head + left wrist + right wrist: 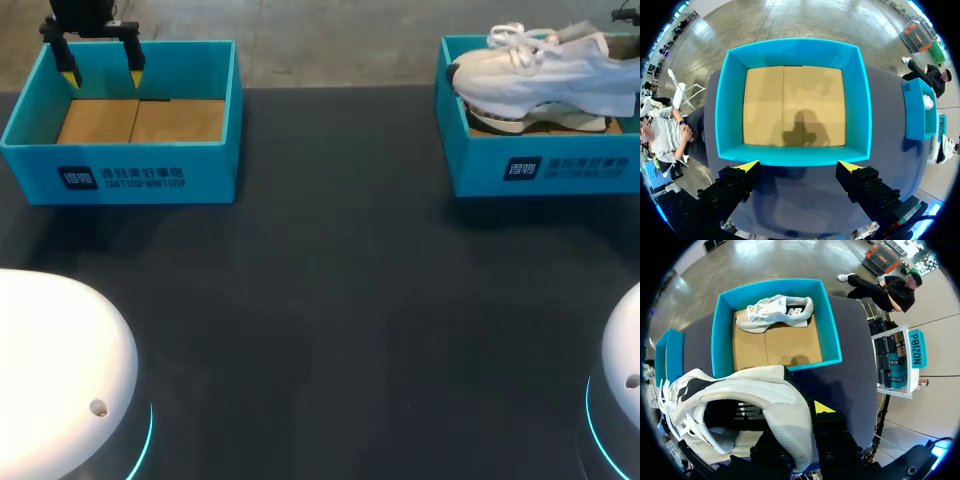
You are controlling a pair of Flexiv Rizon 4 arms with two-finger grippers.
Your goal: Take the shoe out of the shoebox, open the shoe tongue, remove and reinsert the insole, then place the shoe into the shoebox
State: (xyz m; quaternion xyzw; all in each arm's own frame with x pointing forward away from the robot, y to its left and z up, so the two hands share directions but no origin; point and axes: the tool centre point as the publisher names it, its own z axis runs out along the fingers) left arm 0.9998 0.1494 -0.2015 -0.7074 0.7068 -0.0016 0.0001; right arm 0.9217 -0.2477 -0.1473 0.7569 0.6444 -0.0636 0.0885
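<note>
White sneaker [740,400] pressed close under the right wrist camera, right jaws clenched on its heel collar — one yellow tip [822,407] showing outside the heel, the other hidden inside the shoe. Gripped at the heel, probably, to leave tongue and laces pointing away and free for the other arm. From the head view, raised above the right shoebox [545,170], toe toward the middle of the dark bench [320,300]. Beneath it, on the cardboard floor of that same box, a second white sneaker [775,312] resting on its sole, untouched. Left jaws released and spread wide, hanging over one wall of the left shoebox [120,170] — nothing but bare cardboard inside. Parked there, by the look of it, clear of the work until needed for tongue and insole. Lifting-out step in hand; tongue not yet opened, insole not yet pulled, return to the box a long way off.
</note>
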